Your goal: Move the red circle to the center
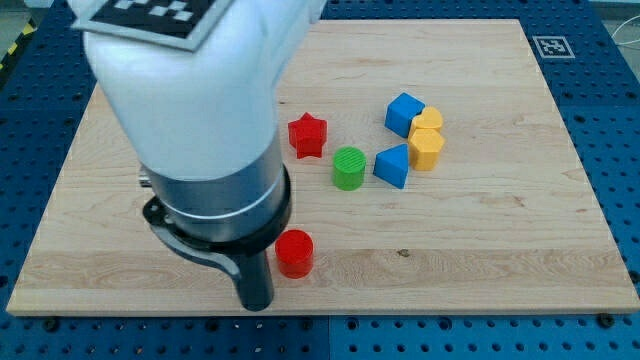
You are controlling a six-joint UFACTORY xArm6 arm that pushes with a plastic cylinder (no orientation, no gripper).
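The red circle sits near the view's bottom edge of the wooden board, left of the middle. My tip is at the lower end of the dark rod, just to the lower left of the red circle, close to it or touching it. The arm's big white and grey body hides the board's upper left part.
A red star lies above the red circle. A green cylinder stands near the board's middle. To its right are a blue triangular block, a blue cube, a yellow hexagon and another yellow block.
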